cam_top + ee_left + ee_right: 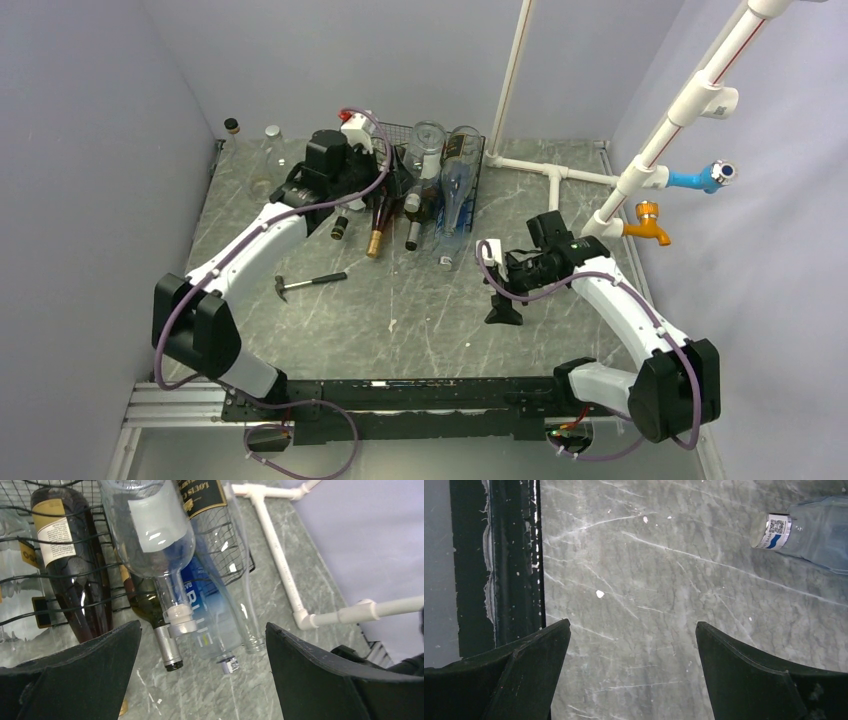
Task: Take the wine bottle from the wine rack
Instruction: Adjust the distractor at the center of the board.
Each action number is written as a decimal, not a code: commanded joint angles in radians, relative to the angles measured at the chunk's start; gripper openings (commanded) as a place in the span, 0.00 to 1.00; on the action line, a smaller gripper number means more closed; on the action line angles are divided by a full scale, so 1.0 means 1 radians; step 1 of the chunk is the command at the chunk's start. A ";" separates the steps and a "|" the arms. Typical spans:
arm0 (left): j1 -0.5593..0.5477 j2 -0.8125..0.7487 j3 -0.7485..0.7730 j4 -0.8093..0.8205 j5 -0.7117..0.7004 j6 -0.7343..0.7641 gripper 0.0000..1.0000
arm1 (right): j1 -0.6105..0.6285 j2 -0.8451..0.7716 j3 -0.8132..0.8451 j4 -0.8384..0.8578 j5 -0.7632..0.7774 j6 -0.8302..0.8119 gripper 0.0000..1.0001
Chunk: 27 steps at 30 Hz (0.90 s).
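The black wire wine rack [478, 160] stands at the back of the table with several bottles lying in it, necks toward me. The left wrist view shows a dark wine bottle with a cream label [70, 565], a clear bottle [155, 535] stacked on top, a dark green bottle with a silver neck [167, 647] and a blue-tinted bottle [212, 630]. My left gripper [388, 192] [202, 670] hangs open just above and left of the necks, touching nothing. Farther right, my right gripper [503, 305] [633, 665] points down at bare table, open and empty.
A hammer [310, 283] lies on the table left of centre. White PVC pipes [555, 175] run behind and right of the rack, with a blue tap [700, 178] and an orange tap [650, 222]. The blue bottle's mouth [774, 530] shows near my right gripper. Clear bottles [232, 126] stand back left.
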<state>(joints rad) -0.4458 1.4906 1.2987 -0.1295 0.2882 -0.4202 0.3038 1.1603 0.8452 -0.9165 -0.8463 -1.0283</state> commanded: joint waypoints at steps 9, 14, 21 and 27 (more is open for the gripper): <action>-0.033 0.107 0.100 -0.071 -0.131 0.032 0.99 | 0.020 0.005 0.024 0.071 0.032 0.063 1.00; -0.046 0.162 0.152 -0.097 -0.183 0.035 1.00 | 0.020 -0.004 0.005 0.087 0.038 0.068 1.00; -0.110 0.250 0.253 -0.166 -0.281 0.028 0.98 | 0.018 -0.005 -0.007 0.097 0.045 0.068 1.00; -0.156 0.326 0.330 -0.236 -0.415 0.020 0.91 | 0.018 -0.012 -0.015 0.102 0.046 0.067 1.00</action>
<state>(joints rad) -0.5797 1.7893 1.5757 -0.3267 -0.0223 -0.4046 0.3195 1.1641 0.8383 -0.8433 -0.7933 -0.9646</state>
